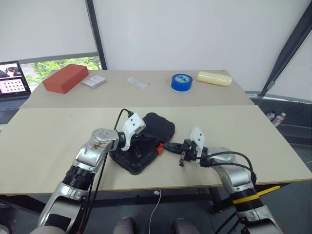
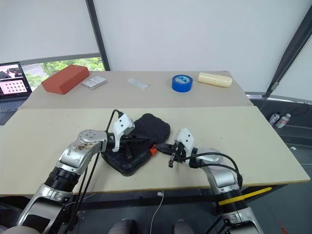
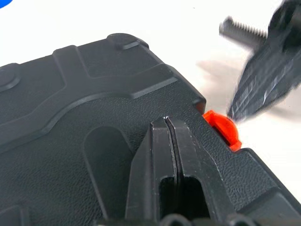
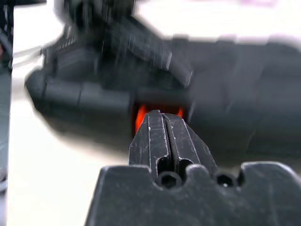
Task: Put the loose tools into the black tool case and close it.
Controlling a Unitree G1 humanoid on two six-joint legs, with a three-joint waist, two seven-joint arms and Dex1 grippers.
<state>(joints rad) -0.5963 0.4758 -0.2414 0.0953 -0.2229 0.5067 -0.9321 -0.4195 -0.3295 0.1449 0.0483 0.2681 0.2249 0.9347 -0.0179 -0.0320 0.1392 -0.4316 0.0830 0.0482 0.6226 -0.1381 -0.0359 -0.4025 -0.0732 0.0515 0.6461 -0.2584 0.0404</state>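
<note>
Since lid is already down, black tool case (image 1: 144, 142) lies closed near front edge of desk (image 1: 58, 141), between both arms. Left gripper (image 3: 170, 129) rests on lid, fingers closed, empty, likely pinning it flat. Right gripper (image 4: 163, 123), fingers closed, holding nothing, points at orange latch (image 1: 159, 148), just beside it, probably to press it home. Contact with latch unclear. Tools inside hidden; none lie loose nearby.

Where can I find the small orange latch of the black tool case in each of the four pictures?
Left eye view: orange latch, centre, on the case's right edge.
Right eye view, centre, same edge.
Left wrist view, beyond the shut left hand.
Right wrist view, behind the shut right hand.
Shared landmark: black tool case.
</note>
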